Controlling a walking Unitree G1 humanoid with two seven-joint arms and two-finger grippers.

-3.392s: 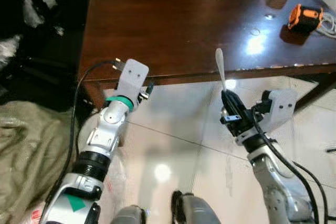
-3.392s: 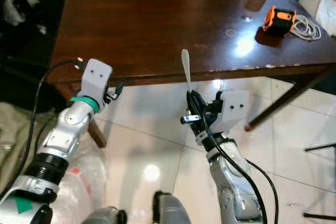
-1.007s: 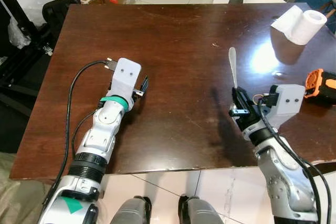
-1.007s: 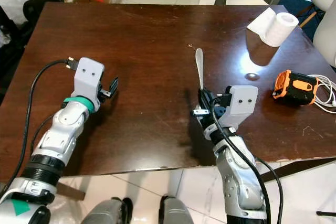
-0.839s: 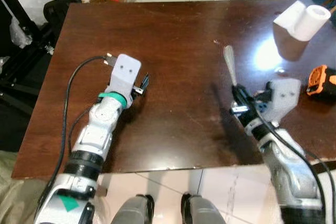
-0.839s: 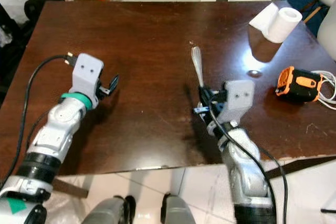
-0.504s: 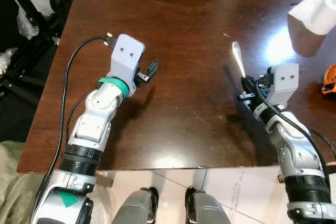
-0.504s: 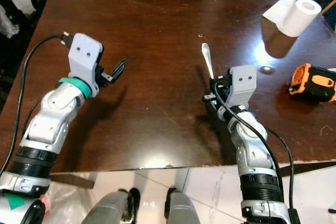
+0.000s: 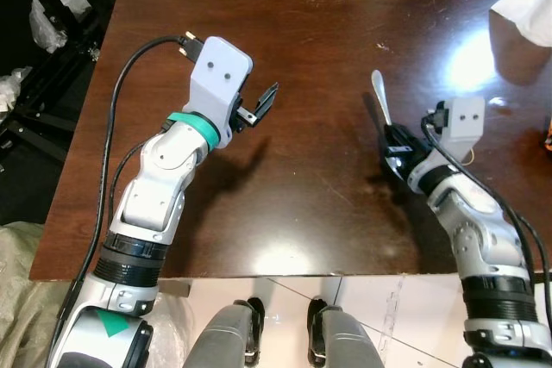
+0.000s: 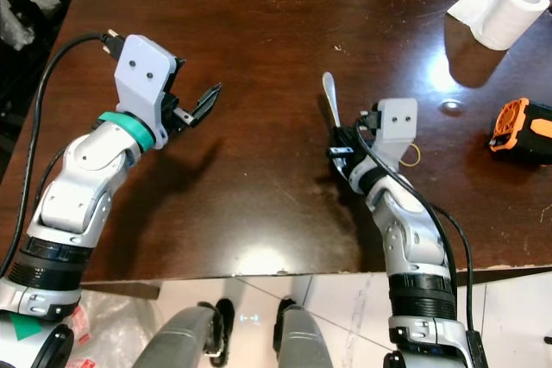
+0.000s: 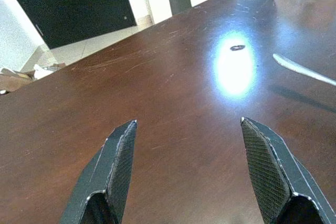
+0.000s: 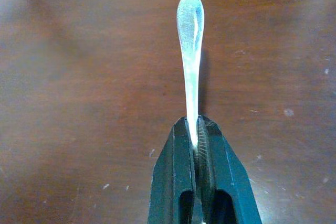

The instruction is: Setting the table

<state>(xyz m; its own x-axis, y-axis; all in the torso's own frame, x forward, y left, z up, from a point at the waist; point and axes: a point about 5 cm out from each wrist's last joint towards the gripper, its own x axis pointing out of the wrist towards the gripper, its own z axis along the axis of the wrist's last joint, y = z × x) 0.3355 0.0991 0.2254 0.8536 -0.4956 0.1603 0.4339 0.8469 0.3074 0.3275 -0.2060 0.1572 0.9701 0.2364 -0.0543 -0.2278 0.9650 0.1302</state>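
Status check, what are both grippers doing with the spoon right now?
Right gripper shut on spoon, low over table. Left gripper open, nothing in it, above table. Paper roll far right, not in the way.

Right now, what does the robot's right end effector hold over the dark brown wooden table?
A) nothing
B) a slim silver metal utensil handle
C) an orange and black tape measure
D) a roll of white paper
B: the right end effector is shut on the slim silver metal utensil handle, above the dark brown wooden table.

spoon (image 10: 330,98) over table (image 10: 259,32), paper roll (image 10: 504,15) far right
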